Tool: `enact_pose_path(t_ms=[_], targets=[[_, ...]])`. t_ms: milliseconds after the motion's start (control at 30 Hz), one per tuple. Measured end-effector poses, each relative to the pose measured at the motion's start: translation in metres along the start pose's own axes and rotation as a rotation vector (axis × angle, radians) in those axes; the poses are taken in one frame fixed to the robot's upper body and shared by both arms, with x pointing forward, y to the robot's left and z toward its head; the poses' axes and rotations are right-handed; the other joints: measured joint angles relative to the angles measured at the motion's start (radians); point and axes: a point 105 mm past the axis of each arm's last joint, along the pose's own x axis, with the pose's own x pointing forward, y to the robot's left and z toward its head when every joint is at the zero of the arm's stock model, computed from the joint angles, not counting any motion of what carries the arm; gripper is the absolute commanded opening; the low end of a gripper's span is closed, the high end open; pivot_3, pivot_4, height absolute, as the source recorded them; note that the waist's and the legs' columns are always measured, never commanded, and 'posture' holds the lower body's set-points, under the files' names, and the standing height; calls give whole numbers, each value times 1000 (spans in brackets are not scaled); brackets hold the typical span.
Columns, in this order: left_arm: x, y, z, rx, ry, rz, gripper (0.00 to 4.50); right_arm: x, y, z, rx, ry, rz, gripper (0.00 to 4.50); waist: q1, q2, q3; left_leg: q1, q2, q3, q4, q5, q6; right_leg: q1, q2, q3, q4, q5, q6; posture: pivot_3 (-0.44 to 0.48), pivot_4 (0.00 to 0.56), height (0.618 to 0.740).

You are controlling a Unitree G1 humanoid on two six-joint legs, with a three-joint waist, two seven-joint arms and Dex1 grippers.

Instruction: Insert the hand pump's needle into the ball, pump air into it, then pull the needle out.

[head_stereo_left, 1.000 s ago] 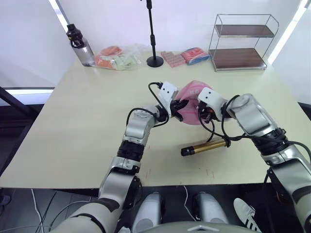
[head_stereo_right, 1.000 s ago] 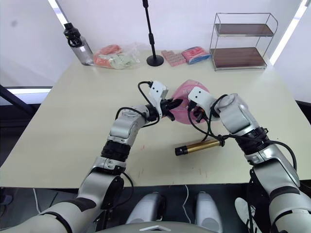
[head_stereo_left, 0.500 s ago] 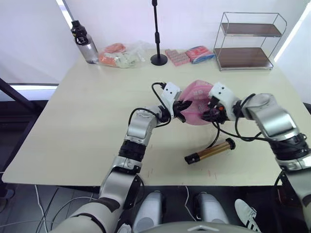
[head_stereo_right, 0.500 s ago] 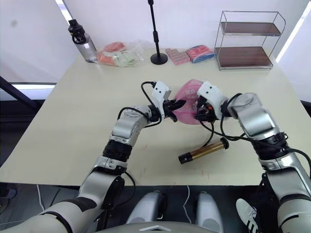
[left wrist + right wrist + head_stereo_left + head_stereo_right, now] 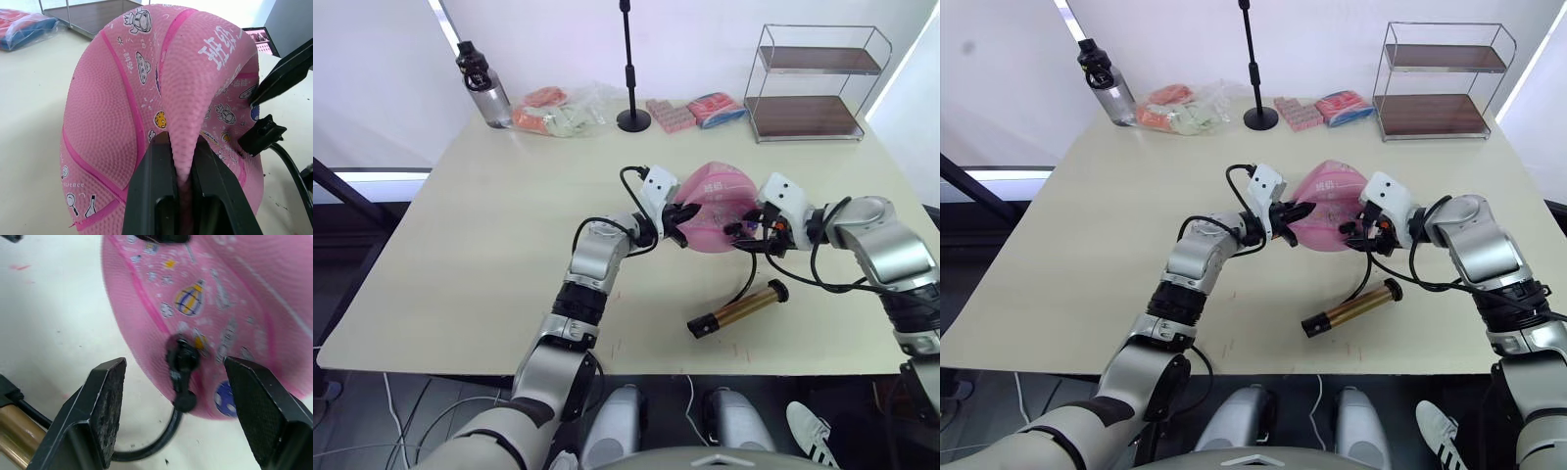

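1. Centre of the pale cream table (image 5: pixel 460 245): a soft, half-deflated pink rubber ball printed with cartoon figures (image 5: pixel 710 208) sits slumped between the two grippers.
2. The left gripper (image 5: pixel 182 161) has its two black fingers pinched narrow on a raised fold of the ball's skin, as the left wrist view shows clearly.
3. The right gripper (image 5: pixel 173 377) has its fingers spread wide, one either side of the needle's small black fitting (image 5: pixel 181 363), not touching it. The fitting is pressed against the ball's side; the metal pin itself cannot be made out.
4. From that fitting a thin black hose (image 5: pixel 749 274) curls down to the slim bronze-gold hand pump with black end caps (image 5: pixel 736 308), lying flat on the table nearer the robot than the ball, angled, with nothing gripping it.
5. Round the back: a tall black stand pole on a round base (image 5: pixel 630 69) rises at the far edge, well behind the ball.
6. To the pole's left, a clear bag of orange and pale items (image 5: pixel 555 113), and at the far left corner a grey water bottle with a black cap (image 5: pixel 480 83).
7. To its right, a pink patterned packet (image 5: pixel 666 115) and a red-and-blue packet (image 5: pixel 715 108), then a two-tier wire rack with dark brown shelves (image 5: pixel 808 88).
8. All of these stand well apart from the ball and pump.
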Motion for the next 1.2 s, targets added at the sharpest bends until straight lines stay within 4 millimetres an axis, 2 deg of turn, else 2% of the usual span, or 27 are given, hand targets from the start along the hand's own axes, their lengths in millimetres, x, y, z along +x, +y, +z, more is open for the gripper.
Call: enact_pose_path(t_ms=[67, 100, 167, 233, 1067, 1133, 1167, 1200], targets=[[0, 0, 0, 1, 0, -1, 0, 1, 0, -2, 10, 5, 9, 3308, 0, 0, 0, 0, 0, 0, 0, 0, 0, 0, 0, 0, 0, 0, 0, 0, 150, 740], [0, 0, 0, 1, 1, 0, 0, 2, -1, -2, 13, 4, 12, 3076, 0, 0, 0, 0, 0, 0, 0, 0, 0, 0, 0, 0, 0, 0, 0, 0, 150, 740], [0, 0, 0, 2, 1, 0, 0, 3, -3, -1, 20, 2, 11, 2471, 0, 0, 0, 0, 0, 0, 0, 0, 0, 0, 0, 0, 0, 0, 0, 0, 150, 740], [0, 0, 0, 1, 1, 0, 0, 4, -5, -2, 28, 6, 3, 1652, 0, 0, 0, 0, 0, 0, 0, 0, 0, 0, 0, 0, 0, 0, 0, 0, 150, 740], [0, 1, -1, 2, 0, 0, 0, 11, -4, 3, 69, -14, 17, 1652, 0, 0, 0, 0, 0, 0, 0, 0, 0, 0, 0, 0, 0, 0, 0, 0, 150, 740], [0, 1, -2, 0, 2, 1, 0, 11, -4, 3, 71, -13, 17, 1137, 0, 0, 0, 0, 0, 0, 0, 0, 0, 0, 0, 0, 0, 0, 0, 0, 150, 740], [0, 1, -2, 0, 2, 1, 0, 11, -4, 3, 71, -13, 17, 1070, 0, 0, 0, 0, 0, 0, 0, 0, 0, 0, 0, 0, 0, 0, 0, 0, 150, 740], [1, 1, -2, 0, 2, 1, 0, 11, -5, 3, 71, -12, 16, 522, 0, 0, 0, 0, 0, 0, 0, 0, 0, 0, 0, 0, 0, 0, 0, 0, 150, 740]])
